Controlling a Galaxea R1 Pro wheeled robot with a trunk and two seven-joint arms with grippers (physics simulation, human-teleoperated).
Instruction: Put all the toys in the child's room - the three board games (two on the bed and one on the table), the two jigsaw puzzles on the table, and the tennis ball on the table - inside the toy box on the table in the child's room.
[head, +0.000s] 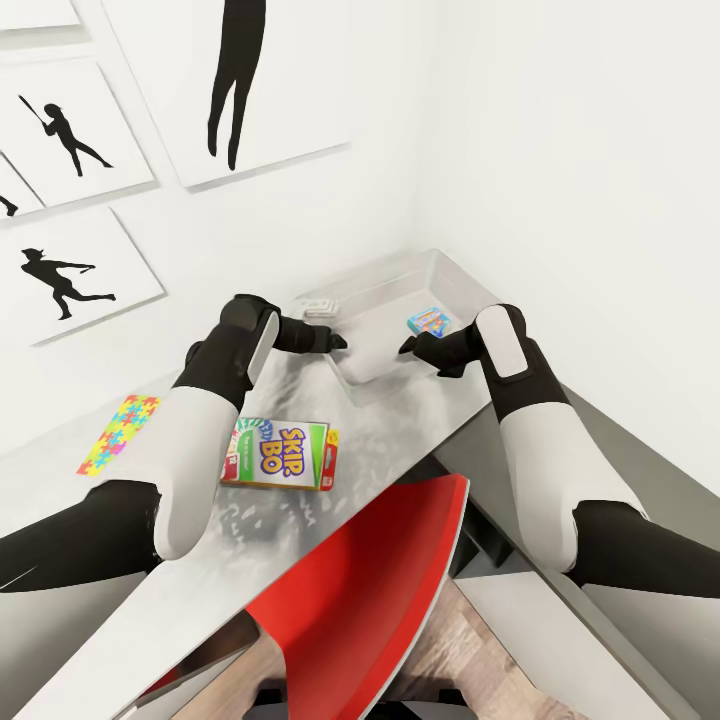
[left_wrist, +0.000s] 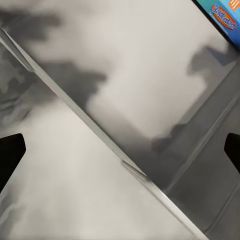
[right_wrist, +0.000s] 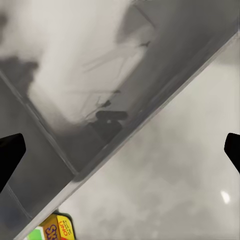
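Observation:
The light grey toy box (head: 400, 280) stands in the table's (head: 410, 430) far corner, with a blue board game (head: 430, 321) lying inside it. My left gripper (head: 335, 342) and right gripper (head: 408, 347) hover over the box's near end, both open and empty. In the left wrist view my left gripper (left_wrist: 120, 152) hangs above the box rim (left_wrist: 75, 95), with the blue game (left_wrist: 222, 15) beyond. The right gripper (right_wrist: 120, 152) looks down on the box rim (right_wrist: 125, 145). A Skip-Bo game (head: 285, 455) (right_wrist: 52, 231) and a jigsaw puzzle (head: 120, 433) lie on the table. The tennis ball and bed are out of view.
A red chair (head: 370, 590) stands close against the table's front edge, under my arms. White walls with black silhouette pictures (head: 70, 270) close in the corner behind the box. A small white flat item (head: 320, 308) sits at the box's far left rim.

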